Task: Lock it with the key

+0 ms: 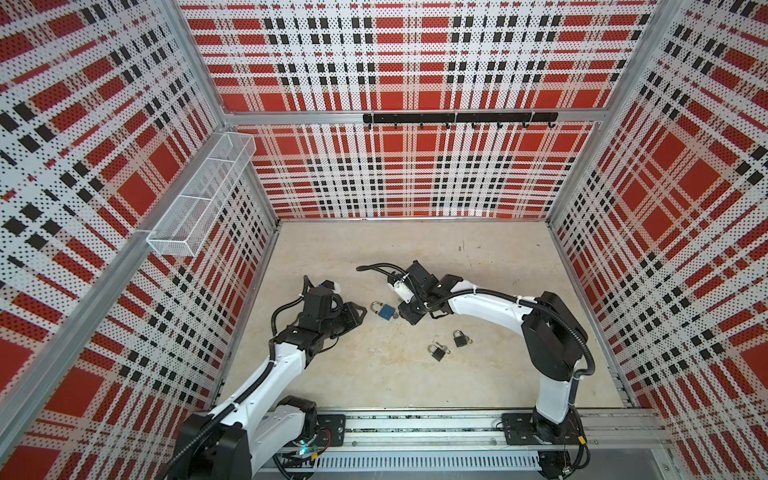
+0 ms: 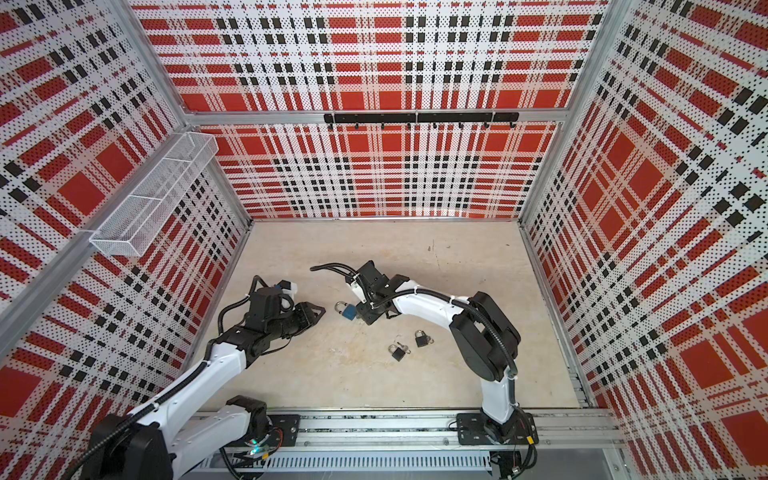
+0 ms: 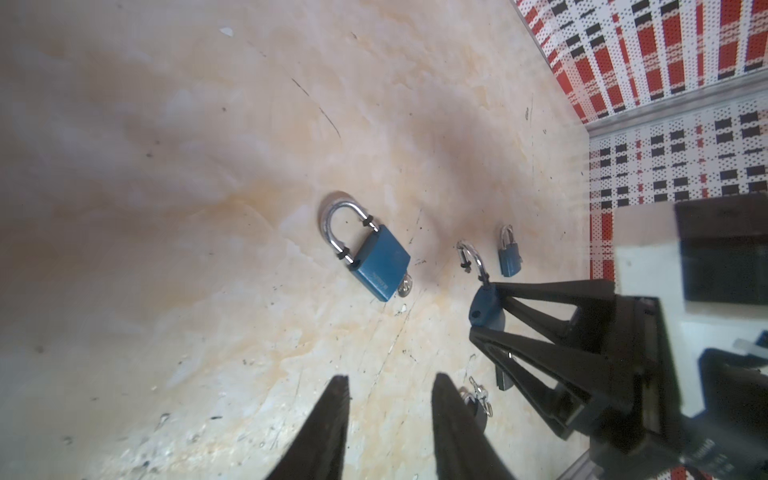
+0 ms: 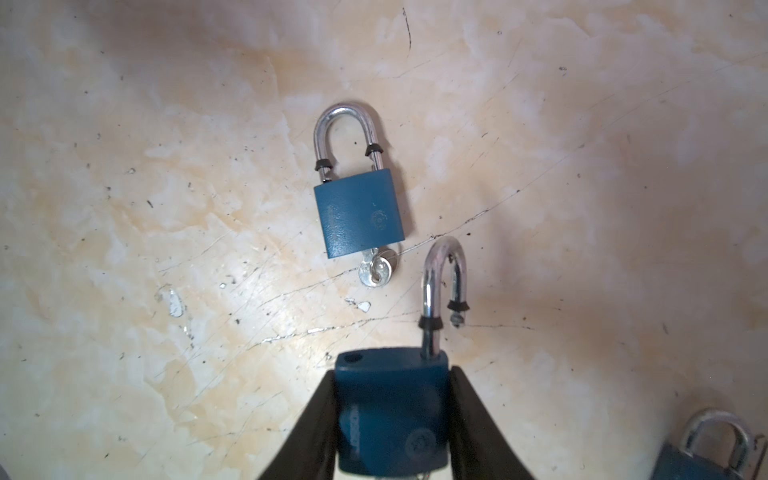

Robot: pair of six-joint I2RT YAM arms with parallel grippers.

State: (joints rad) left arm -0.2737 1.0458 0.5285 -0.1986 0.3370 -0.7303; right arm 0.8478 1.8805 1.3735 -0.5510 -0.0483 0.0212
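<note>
Perforated metal walls (image 1: 415,174), printed in red, black and white plaid, box in a flat beige floor (image 1: 478,257). The floor is scuffed and scratched, with broad free room toward the back and the right side. Two white-and-black arms (image 1: 490,305) reach in from the front. A white mesh basket (image 1: 199,195) with three compartments hangs on the left wall, and a black hook rail (image 1: 457,118) crosses the back. The left claw (image 3: 390,380) is released, its tapered black fingers apart around nothing, just beside the floor lock (image 4: 359,216). The right claw (image 4: 391,374) grasps the held lock (image 4: 390,415), blue and boxy, its chrome shackle (image 4: 444,270) sprung open. There are four locks: two blue, and two small locks (image 1: 436,352), (image 1: 460,339) lying close together, apart from both claws. A silver round-headed key (image 4: 376,269) sits in the floor lock's base.
</note>
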